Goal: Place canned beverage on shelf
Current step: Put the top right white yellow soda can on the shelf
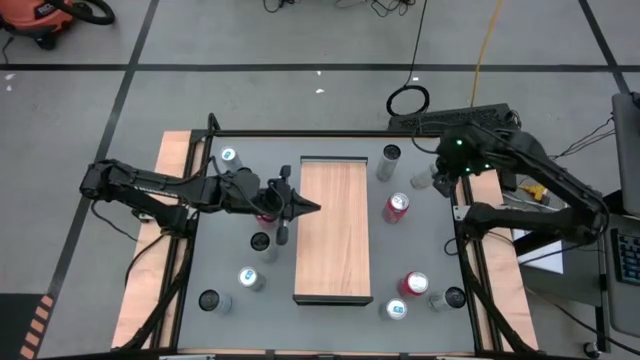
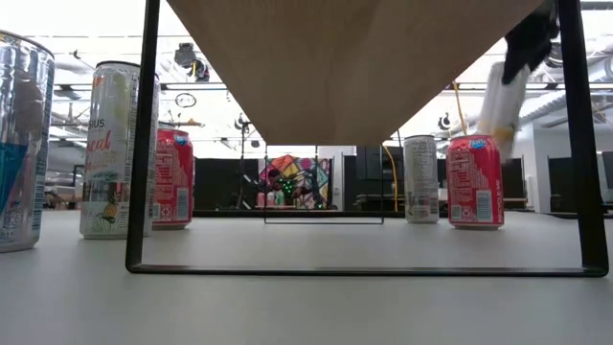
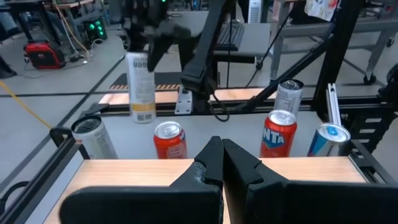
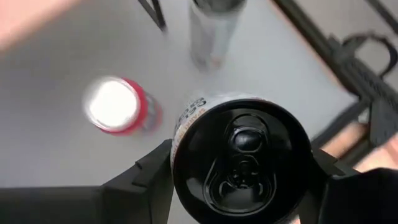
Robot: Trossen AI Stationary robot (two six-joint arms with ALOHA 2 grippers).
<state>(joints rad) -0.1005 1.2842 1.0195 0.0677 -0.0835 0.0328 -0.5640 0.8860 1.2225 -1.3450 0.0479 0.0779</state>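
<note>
Beside shelf (image 1: 333,230): red can (image 1: 397,207)

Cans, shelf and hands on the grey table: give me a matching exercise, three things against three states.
Things:
1. Right hand
2. Left hand
3. Long light-brown wood-grain shelf

States:
A. shut, holding nothing, at the shelf's left edge
B. no cans on top
C. clamped on a tall white black-topped can, lifted off the table

Pairs: 1-C, 2-A, 3-B

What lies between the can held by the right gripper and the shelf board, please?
In the high view, a red can stands on the grey tabletop between the right gripper's white can and the shelf; a slim silver can stands nearby.
</note>
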